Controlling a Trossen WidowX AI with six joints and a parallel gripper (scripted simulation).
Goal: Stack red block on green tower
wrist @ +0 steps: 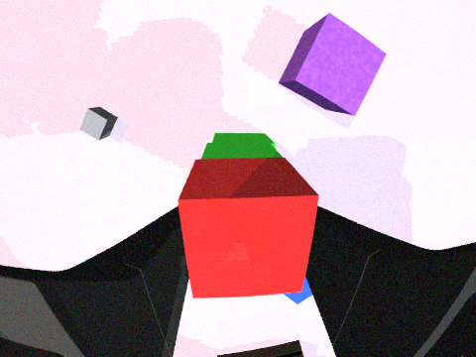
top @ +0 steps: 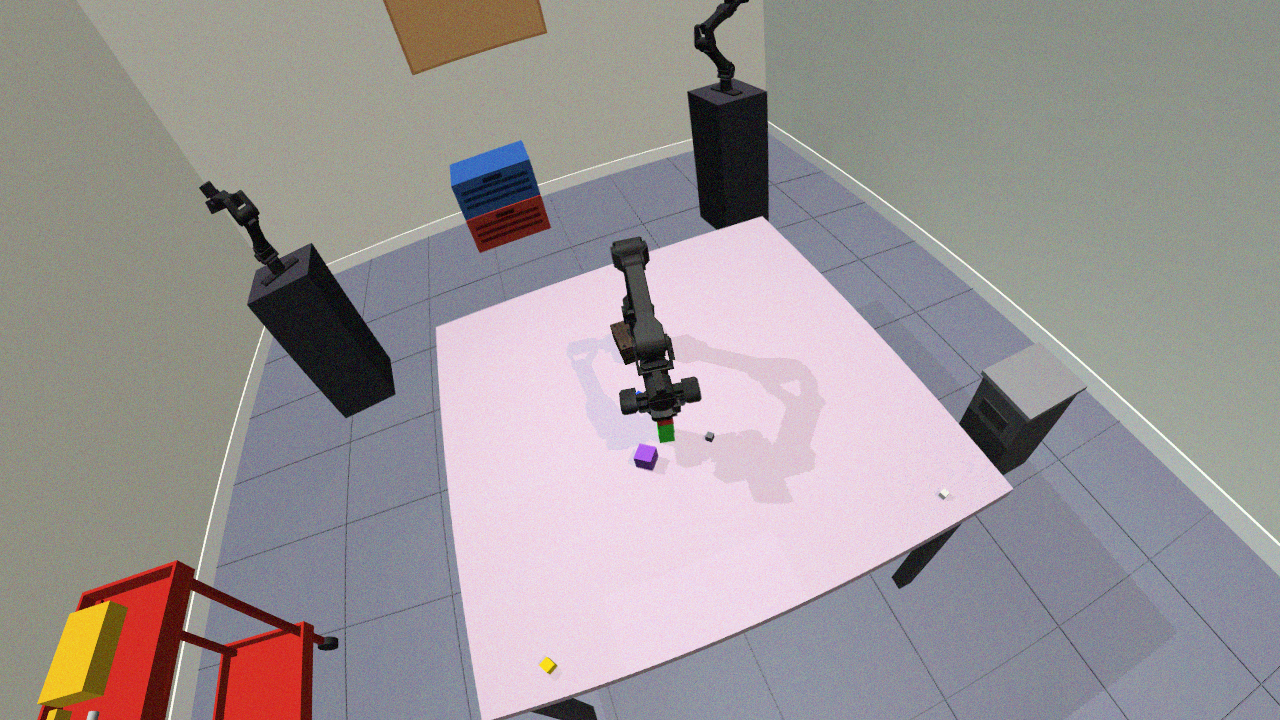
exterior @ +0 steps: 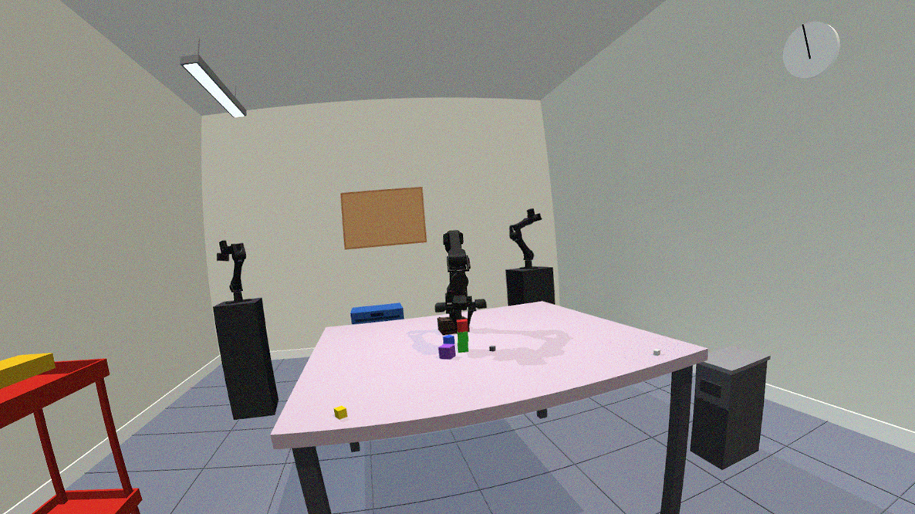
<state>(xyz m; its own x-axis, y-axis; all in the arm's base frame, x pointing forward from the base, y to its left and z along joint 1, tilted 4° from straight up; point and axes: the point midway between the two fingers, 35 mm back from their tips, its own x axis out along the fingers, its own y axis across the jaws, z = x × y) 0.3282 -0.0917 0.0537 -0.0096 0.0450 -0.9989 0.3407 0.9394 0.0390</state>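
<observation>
Holding: hand (wrist: 248, 252) clamped on the red block (wrist: 246, 232), one dark finger (wrist: 126, 297) against each side face.
Red block: matte, flat-faced cube with sharp edges; in the exterior view it sits directly above the green tower (exterior: 462, 341), and whether the two touch cannot be told.
Green tower: upright, square in section, taller than wide, plain green; in the wrist view only a strip of its top (wrist: 240, 146) shows past the red block's far edge.
Purple cube (top: 646, 455): matte, larger than the other loose pieces, standing on the table (top: 805, 295) just beside the tower's foot, turned corner-on in the wrist view.
Blue cube (exterior: 448, 338): small, near the tower on the arm's side, mostly hidden behind the red block in the wrist view.
Grey cube (top: 709, 437): tiny, dark-faced, near the tower on its other side.
Edge pieces: yellow cube (top: 546, 664) and white cube (top: 943, 493), each small and near a table rim, well apart from the tower.
Table: pale pink, smooth, square top on dark legs, crossed by soft grey arm shadows.
Room: grey tiled floor, plain beige walls, cork board (exterior: 383, 217), ceiling strip light (exterior: 213, 86), wall clock (exterior: 810, 48), red cart (exterior: 46, 403).
</observation>
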